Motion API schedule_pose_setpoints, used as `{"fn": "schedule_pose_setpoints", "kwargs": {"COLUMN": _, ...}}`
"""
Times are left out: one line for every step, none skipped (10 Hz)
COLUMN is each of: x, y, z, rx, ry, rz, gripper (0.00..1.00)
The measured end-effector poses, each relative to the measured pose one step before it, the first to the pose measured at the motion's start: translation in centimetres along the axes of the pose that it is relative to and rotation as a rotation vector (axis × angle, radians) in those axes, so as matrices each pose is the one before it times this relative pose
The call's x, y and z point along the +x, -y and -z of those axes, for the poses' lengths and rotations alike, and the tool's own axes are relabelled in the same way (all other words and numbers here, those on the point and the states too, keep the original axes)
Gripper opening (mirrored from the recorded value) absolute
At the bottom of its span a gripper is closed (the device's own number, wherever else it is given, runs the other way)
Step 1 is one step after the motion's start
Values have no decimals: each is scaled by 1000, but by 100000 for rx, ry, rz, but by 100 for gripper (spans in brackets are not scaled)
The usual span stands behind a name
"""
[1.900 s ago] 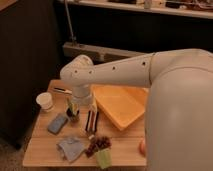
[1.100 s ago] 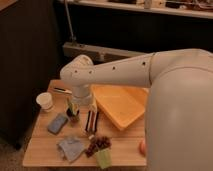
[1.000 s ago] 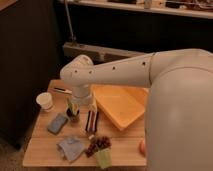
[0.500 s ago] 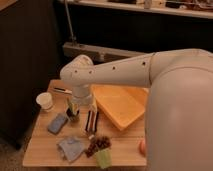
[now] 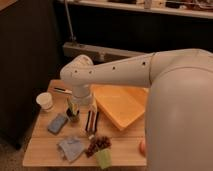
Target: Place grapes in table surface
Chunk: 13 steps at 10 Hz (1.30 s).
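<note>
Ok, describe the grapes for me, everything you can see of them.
The grapes are a small bunch of dark reddish-purple round berries, bumpy in outline, lying on the light wooden table near its front edge. A blue-grey cloth lies close beside them, and a pale green cup sits right at their front. The gripper hangs just behind them, fingers apart, holding nothing.

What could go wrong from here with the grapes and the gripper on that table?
1. The grapes lie near the front edge of the table surface, right beside the pale green cup. A nudge could push either one off.
2. The gripper hangs open just behind the grapes, close to the yellow tray. A badly aimed move down might clip the tray or drag the bunch.
</note>
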State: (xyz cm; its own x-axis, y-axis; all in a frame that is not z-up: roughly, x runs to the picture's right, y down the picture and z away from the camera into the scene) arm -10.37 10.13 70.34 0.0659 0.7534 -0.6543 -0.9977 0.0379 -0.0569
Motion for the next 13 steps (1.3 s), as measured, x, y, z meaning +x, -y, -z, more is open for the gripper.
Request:
{"fn": "schedule_pose_setpoints", "kwargs": {"x": 60, "y": 139, "z": -168, "rx": -209, "ry": -420, "rz": -801, "gripper": 65}}
{"fn": "schedule_pose_setpoints", "kwargs": {"x": 309, "y": 602, "z": -572, "rx": -592, "ry": -923, "rz": -1408, "gripper": 65}}
{"fn": "schedule_pose_setpoints", "kwargs": {"x": 515, "y": 1141, "z": -921, "rx": -1335, "ry": -1317, "rz": -2006, "gripper": 65}}
{"fn": "schedule_pose_setpoints", "kwargs": {"x": 788, "y": 1516, "z": -1270, "rx": -1034, "ry": -1987, "rz": -1753, "gripper": 65}}
{"fn": "schedule_pose_setpoints", "kwargs": {"x": 653, "y": 1352, "z": -1357, "rx": -764, "ry": -1872, "rz": -1829, "gripper": 65}}
{"fn": "schedule_pose_setpoints", "kwargs": {"x": 430, "y": 1029, "z": -1037, "rx": -513, "ry": -1428, "rz": -1736, "gripper": 65}}
{"fn": "schedule_pose_setpoints", "kwargs": {"x": 277, "y": 1394, "z": -1719, "rx": -1147, "ry": -2108, "rz": -2770, "gripper": 65}}
{"fn": "schedule_pose_setpoints", "kwargs": {"x": 22, "y": 802, "z": -1481, "rx": -1188, "ry": -1990, "rz": -1870, "gripper": 65}}
{"fn": "schedule_pose_setpoints", "kwargs": {"x": -1, "y": 481, "z": -1359, "rx": -1222, "ry": -1944, "rz": -1286, "gripper": 65}}
{"fn": "schedule_pose_setpoints", "kwargs": {"x": 24, "y": 657, "z": -1256, "rx": -943, "ry": -2381, "rz": -1790, "gripper": 65}}
{"fn": "schedule_pose_setpoints", "kwargs": {"x": 50, "y": 451, "z": -573, "rx": -254, "ry": -1495, "rz": -1410, "gripper": 65}}
{"fn": "schedule_pose_setpoints", "kwargs": {"x": 163, "y": 434, "z": -526, "rx": -257, "ry": -1750, "rz": -1436, "gripper": 65}}
{"fn": "schedule_pose_setpoints", "kwargs": {"x": 208, "y": 1014, "z": -652, "rx": 137, "ry": -1974, "rz": -1849, "gripper": 65}}
